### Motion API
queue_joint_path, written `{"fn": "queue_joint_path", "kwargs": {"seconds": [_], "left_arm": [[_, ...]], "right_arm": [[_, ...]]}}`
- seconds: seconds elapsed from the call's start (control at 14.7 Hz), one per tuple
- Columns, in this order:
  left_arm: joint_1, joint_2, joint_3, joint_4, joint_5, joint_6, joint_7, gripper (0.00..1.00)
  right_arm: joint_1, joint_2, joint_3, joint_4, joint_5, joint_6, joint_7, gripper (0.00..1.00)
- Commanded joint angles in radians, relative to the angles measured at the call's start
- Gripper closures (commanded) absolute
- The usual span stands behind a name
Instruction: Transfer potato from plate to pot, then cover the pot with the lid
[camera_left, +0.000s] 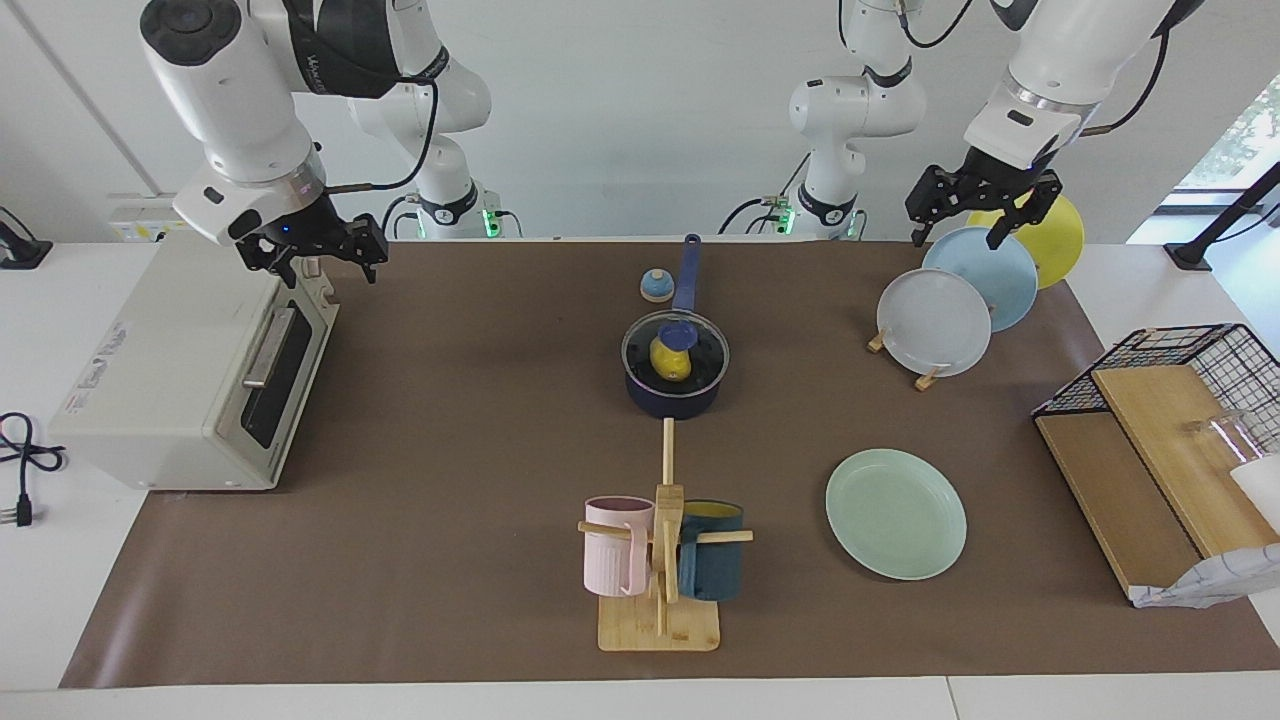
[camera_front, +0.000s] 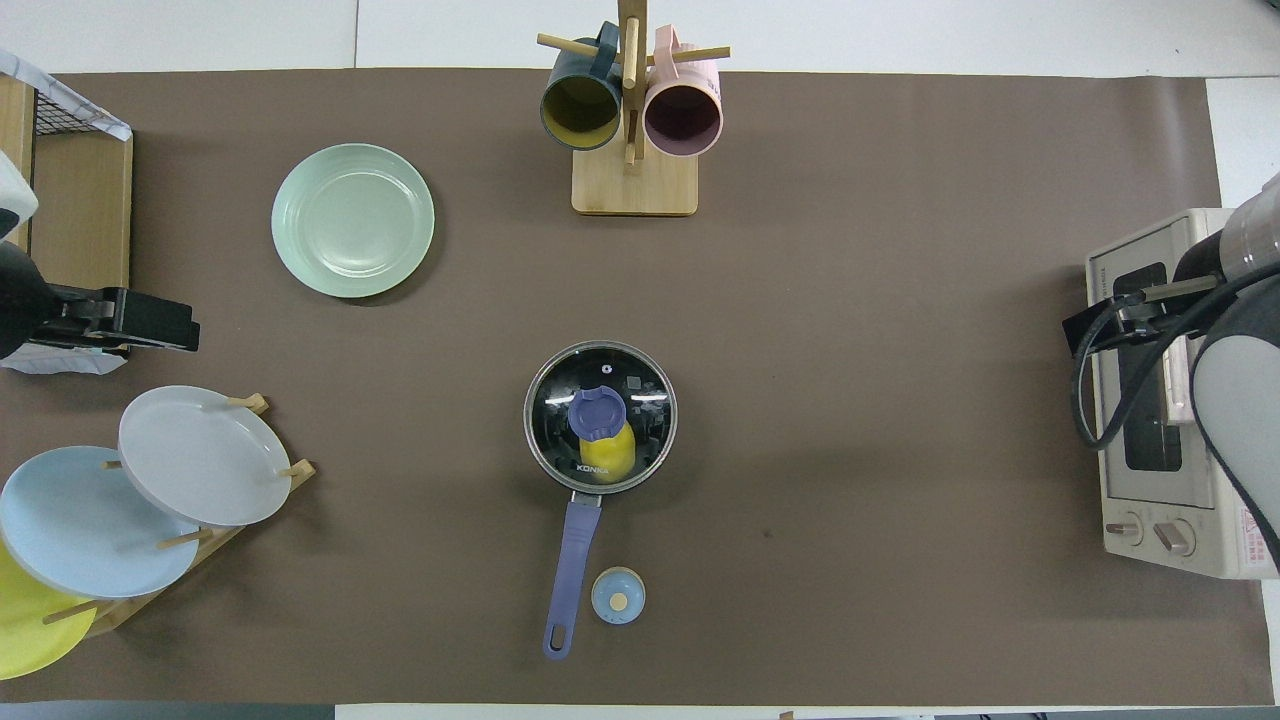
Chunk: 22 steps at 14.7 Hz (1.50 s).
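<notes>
1. Brown matting covers the white desk (camera_left: 40, 600), with a pale wall at the robots' end.
2. At the middle of the mat the potato (camera_left: 668, 358) sits inside the pot (camera_left: 672, 394), seen through the glass of the lid (camera_front: 600, 417), which lies level on the pot's rim with its blue knob uppermost.
3. The pot's long handle points toward the robots, and a small bell (camera_left: 656, 286) stands just beside it.
4. The plate (camera_left: 896, 513) lies bare, farther from the robots than the pot and toward the left arm's end.
5. Judged from this, both steps look done: potato moved, pot covered. What remains is only for the arms to stay away; no further grasp seems needed.
6. The right gripper (camera_left: 312, 252) hangs over the top corner of the toaster oven (camera_left: 160, 370), jaws open and holding nothing.
7. The left gripper (camera_left: 985, 205) hangs near the upright plates in the plate rack (camera_left: 925, 378), jaws open and empty too.
8. Open mat surrounds the pot on every side; the mug stand (camera_left: 660, 620) is the closest tall thing, farther from the robots.
9. The wire basket (camera_left: 1190, 350) and the oven bound the two ends, so any retreat should keep clear of the rack and the oven top.
</notes>
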Motion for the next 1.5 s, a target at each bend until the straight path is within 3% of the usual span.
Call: {"fn": "queue_joint_path", "kwargs": {"seconds": [0.0, 0.61, 1.43], "left_arm": [[0.002, -0.053, 0.002, -0.048, 0.012, 0.04, -0.002, 0.0], [0.012, -0.041, 0.008, -0.08, 0.014, 0.007, 0.008, 0.0], [0.011, -0.044, 0.008, -0.089, 0.009, 0.011, 0.005, 0.0]], "right_arm": [[-0.013, -0.022, 0.0, -0.036, 0.019, 0.021, -0.03, 0.0], [-0.093, -0.022, 0.014, -0.032, 0.06, 0.007, -0.03, 0.0], [-0.09, -0.029, 0.011, -0.024, 0.062, -0.002, -0.024, 0.0]]}}
